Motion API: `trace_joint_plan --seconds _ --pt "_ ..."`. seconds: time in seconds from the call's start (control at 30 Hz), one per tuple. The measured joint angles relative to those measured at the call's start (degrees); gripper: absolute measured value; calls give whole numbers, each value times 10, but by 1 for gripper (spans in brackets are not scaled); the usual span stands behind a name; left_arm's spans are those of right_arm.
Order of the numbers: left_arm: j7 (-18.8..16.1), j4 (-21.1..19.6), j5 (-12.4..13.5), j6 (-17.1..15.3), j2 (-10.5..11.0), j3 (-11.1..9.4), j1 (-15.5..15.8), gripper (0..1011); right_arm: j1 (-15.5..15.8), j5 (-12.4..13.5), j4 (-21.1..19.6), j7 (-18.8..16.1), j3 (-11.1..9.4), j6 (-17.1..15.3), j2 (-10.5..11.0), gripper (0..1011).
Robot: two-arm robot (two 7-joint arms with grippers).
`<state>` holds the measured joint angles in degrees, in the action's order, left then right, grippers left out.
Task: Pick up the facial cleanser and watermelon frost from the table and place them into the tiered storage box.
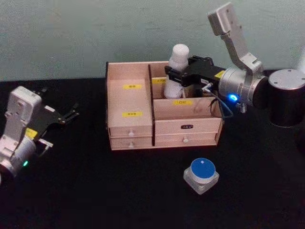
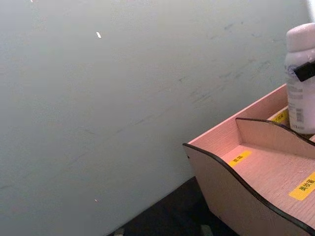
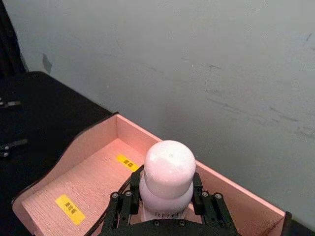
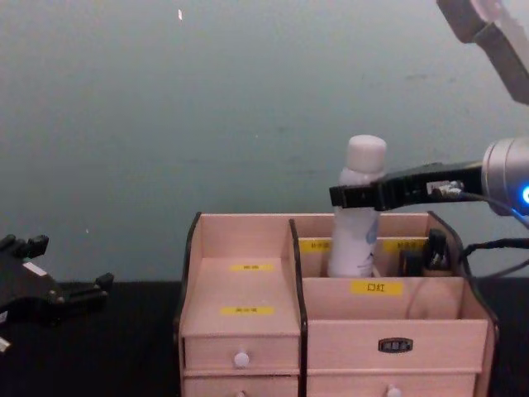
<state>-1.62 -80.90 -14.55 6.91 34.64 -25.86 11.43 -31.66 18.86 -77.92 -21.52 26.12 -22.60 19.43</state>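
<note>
A white bottle (image 1: 179, 55) with a rounded cap is held upright above the floor of the back right compartment of the tiered storage box (image 1: 129, 102). My right gripper (image 1: 172, 78) reaches in from the right and is shut on the bottle's neck. The chest view shows its black fingers (image 4: 364, 195) across the bottle (image 4: 357, 240), and the right wrist view shows them either side of the bottle (image 3: 167, 164). A square jar with a blue lid (image 1: 202, 174) sits on the table in front of the box. I cannot read which item is the facial cleanser and which the watermelon frost. My left gripper (image 1: 71, 112) hovers open, left of the box.
The black table (image 1: 95, 191) runs to a pale wall close behind the box. A dark cylinder (image 1: 286, 98) at the far right is part of my right arm. The box's left stepped compartments (image 2: 275, 172) hold nothing.
</note>
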Motion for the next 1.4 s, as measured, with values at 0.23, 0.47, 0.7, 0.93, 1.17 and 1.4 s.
trace_joint_plan --seconds 0.23,0.47,0.7,0.93,1.17,1.4 --pt "0 0 0 0 0 0 0 1001 -2 -8 11 -1 3 3 -5 602" --pt "0 0 0 0 0 0 0 1001 -5 -21 30 -2 8 8 -13 602" --pt "0 0 0 0 0 0 0 1001 -9 -29 47 -4 9 13 -21 602" --pt "0 0 0 0 0 0 0 1001 -11 -37 59 -6 9 14 -28 602" --pt "0 0 0 0 0 0 0 1001 -9 -45 62 -7 9 15 -30 602" --pt "0 0 0 0 0 0 0 1001 -9 -46 62 -7 9 16 -30 602"
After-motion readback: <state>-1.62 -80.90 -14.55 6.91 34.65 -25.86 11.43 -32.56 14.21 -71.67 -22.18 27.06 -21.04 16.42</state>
